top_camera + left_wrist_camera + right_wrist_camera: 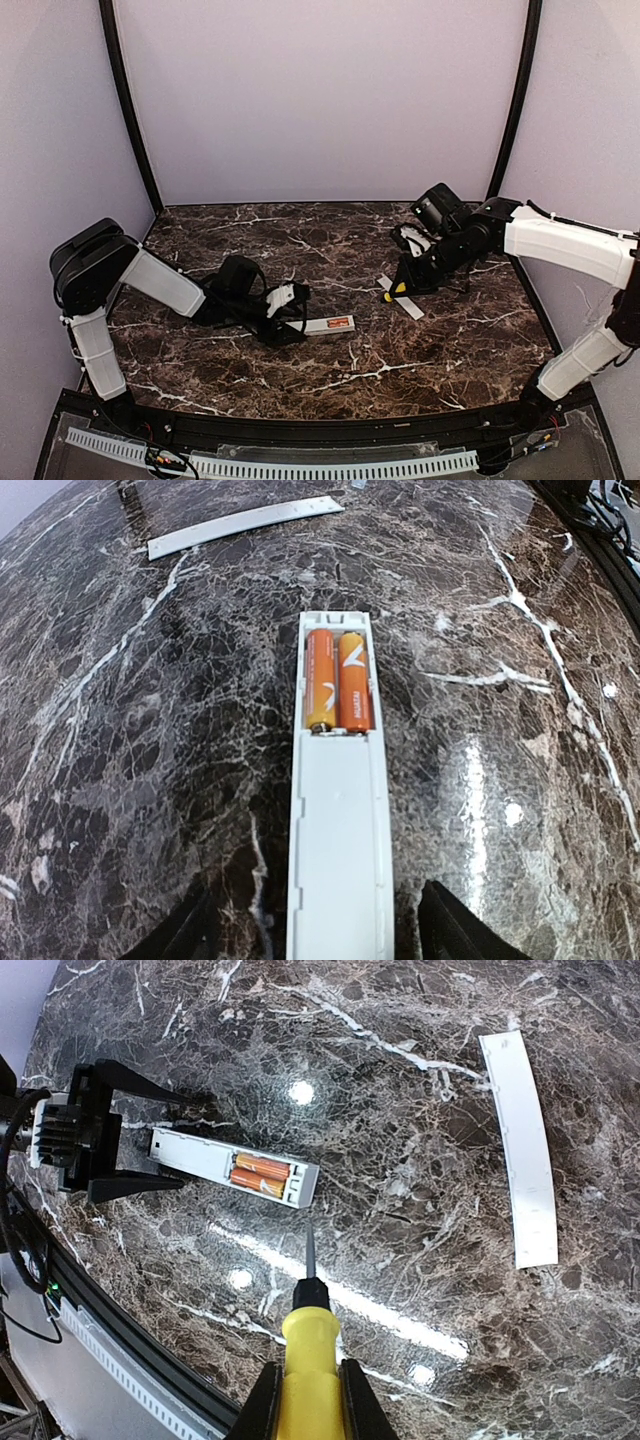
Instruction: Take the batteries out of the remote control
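dark marble table (300,380), white-veined, carrying all items below.

item 1: remote (335,820). white bar lying flat, left of centre, back face up, its long axis running left to right. battery bay exposed at its right end; judged to be set this way so the bay faces upward and towards the right arm.

item 2: batteries (338,680). two orange cells, side by side, both seated in the bay. none unloaded yet.

item 3: cover (522,1150). thin white strip, flat on the table, well apart from the remote on the right side. likely parked there to keep it out of the working area.

item 4: left tool (317,892). released, fingers spread either side of the remote's left end without touching it. placed, by my reading, to clamp and steady the bar while the cells are levered.

item 5: right tool (306,1365). clenched round the yellow handle of a screwdriver (305,1330). the blade points at the bay, tip near the remote's edge but short of it. the blade seems chosen because the fingers look too broad for the narrow recess.

stage: prying not begun. risk: an unclamped remote may skid under the blade.
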